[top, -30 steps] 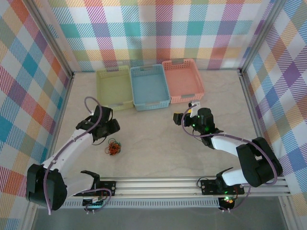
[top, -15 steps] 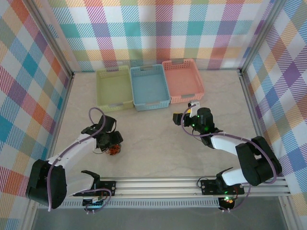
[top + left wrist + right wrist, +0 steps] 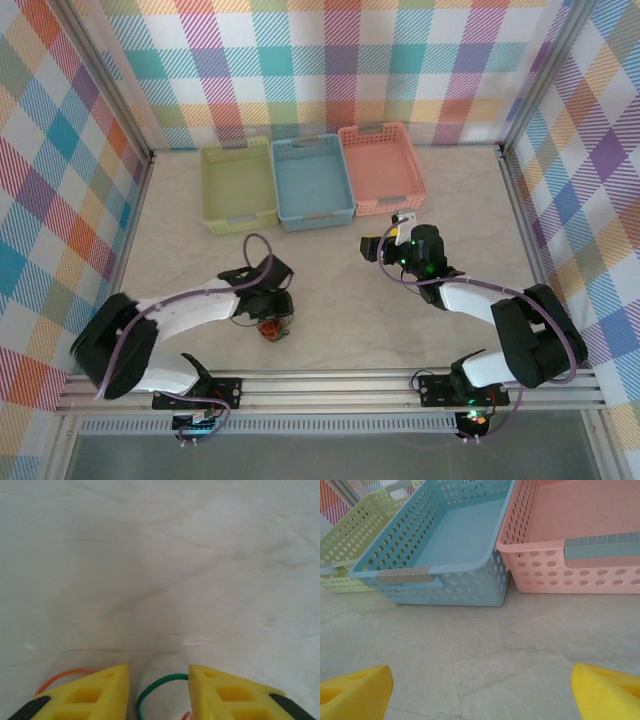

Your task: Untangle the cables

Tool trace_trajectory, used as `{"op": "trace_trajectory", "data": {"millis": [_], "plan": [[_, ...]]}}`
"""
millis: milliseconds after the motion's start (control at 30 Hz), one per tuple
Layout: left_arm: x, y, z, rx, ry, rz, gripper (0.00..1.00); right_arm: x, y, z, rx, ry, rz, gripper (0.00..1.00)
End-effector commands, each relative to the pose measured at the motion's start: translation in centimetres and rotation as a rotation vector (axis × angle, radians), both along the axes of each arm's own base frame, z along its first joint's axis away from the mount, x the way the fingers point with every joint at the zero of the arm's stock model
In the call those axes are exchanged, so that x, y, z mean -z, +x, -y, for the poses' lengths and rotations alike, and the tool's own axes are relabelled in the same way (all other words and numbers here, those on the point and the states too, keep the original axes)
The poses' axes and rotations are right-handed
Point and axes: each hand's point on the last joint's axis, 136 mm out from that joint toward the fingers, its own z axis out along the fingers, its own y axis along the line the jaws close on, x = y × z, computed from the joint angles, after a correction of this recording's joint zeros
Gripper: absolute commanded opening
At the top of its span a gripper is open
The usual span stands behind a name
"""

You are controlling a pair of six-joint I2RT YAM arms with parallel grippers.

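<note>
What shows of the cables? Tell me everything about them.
The cables are a small tangled clump of thin flexible wires, orange and red showing from above, lying on the pale table near its front edge, beneath the left tool. At the wrist, a green loop curves between its yellow fingers and an orange strand arcs beside them; whether they are pinched is unclear.

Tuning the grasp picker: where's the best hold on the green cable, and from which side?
Probably its free loop: the green cable arcs out alone over bare table between the left gripper's fingers, clear of the orange cable. Come from above, jaws across the wire, so a pinch takes green only.
</note>
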Motion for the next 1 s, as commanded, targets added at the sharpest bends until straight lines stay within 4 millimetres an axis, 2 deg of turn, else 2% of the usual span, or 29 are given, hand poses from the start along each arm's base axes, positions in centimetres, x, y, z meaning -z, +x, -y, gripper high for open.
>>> {"op": "trace_trajectory", "data": {"millis": [0, 67, 133, 267, 333, 433, 533, 667, 767, 833, 967], "plan": [[-1.5, 1.9, 5.0, 0.042, -0.055, 0.069, 0.30, -0.9, 0.3, -0.5, -0.006, 0.006, 0.017, 0.91], [-0.9, 2.3, 7.1, 0.078, -0.052, 0.056, 0.23, -0.9, 0.3, -0.4, -0.004, 0.005, 0.016, 0.92], [-0.8, 3.0, 8.5, 0.096, -0.053, 0.058, 0.23, -0.9, 0.3, -0.4, -0.005, 0.003, 0.017, 0.92], [-2.5, 4.5, 9.6, 0.117, -0.040, 0.105, 0.31, -1.0, 0.3, -0.4, -0.002, 0.000, 0.020, 0.92], [-3.9, 4.7, 8.4, 0.107, 0.008, 0.147, 0.35, -0.9, 0.3, -0.3, 0.001, -0.003, 0.019, 0.92], [-5.7, 4.4, 4.9, 0.060, 0.088, 0.206, 0.49, -1.0, 0.4, -0.3, 0.002, -0.003, 0.022, 0.92], [-7.2, 2.8, 1.7, 0.026, 0.107, 0.232, 0.60, -0.9, 0.4, -0.3, 0.002, -0.001, 0.020, 0.92], [-7.8, -0.2, -2.5, -0.018, 0.103, 0.224, 0.72, -1.0, 0.4, -0.3, 0.002, 0.001, 0.020, 0.92], [-7.3, -2.6, -4.1, -0.018, 0.065, 0.177, 0.72, -0.9, 0.4, -0.4, -0.001, 0.002, 0.014, 0.92], [-6.5, -4.0, -4.4, -0.012, 0.030, 0.133, 0.74, -0.9, 0.4, -0.4, -0.002, 0.004, 0.013, 0.92], [-4.8, -5.2, -3.4, -0.004, -0.045, 0.079, 0.77, -0.7, 0.4, -0.4, -0.001, 0.004, 0.007, 0.92]]}}
